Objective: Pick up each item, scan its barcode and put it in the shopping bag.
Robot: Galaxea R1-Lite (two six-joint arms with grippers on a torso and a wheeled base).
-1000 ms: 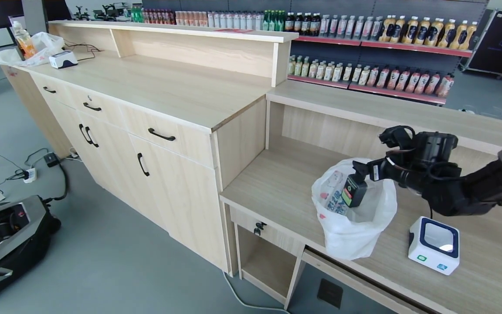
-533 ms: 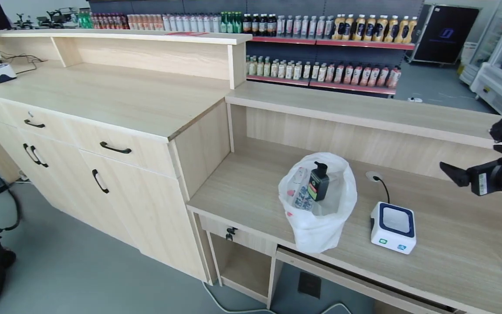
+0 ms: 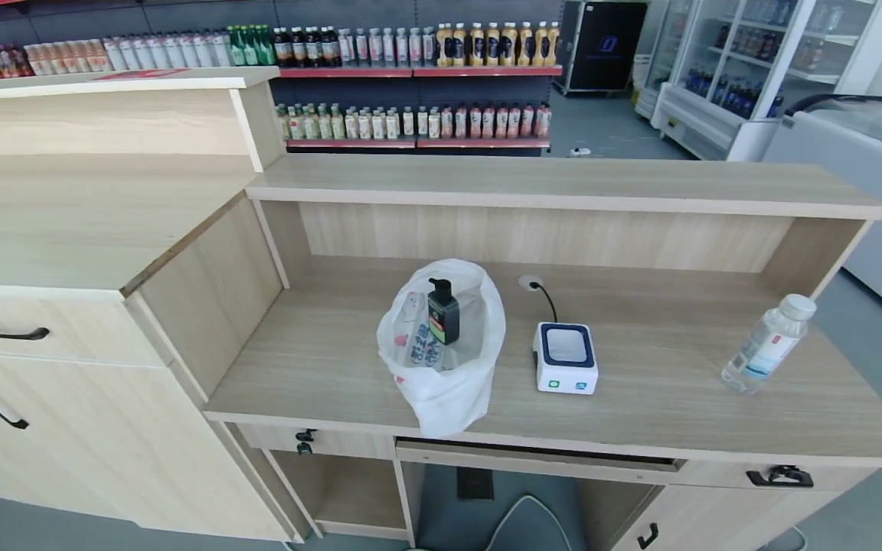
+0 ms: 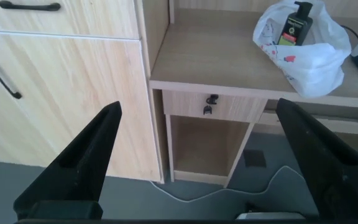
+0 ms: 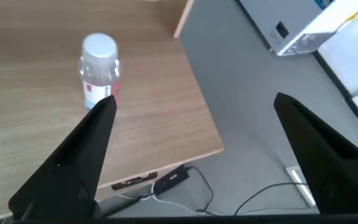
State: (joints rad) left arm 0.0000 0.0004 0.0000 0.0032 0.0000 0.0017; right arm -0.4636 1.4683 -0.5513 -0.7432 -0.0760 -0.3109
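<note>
Withdrawn from the shopping bag [image 3: 441,367], the right gripper [image 5: 194,98] now hangs wide open near the water bottle [image 3: 766,344], which stands at the counter's [image 3: 663,398] 3 o'clock end. At the scanner's [image 3: 565,367] 9 o'clock, the black pump bottle [image 3: 442,312] sits bagged. The left gripper [image 4: 197,104] gapes empty too. Next, I judge: grasp the water bottle, then scan it.

One bag [image 3: 445,390], scanner [image 3: 565,369], water bottle [image 3: 767,346], dispenser [image 3: 442,315]

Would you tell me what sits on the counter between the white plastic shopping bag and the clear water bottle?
A white box-shaped barcode scanner sits between them, nearer the bag; the head view shows it.
</note>
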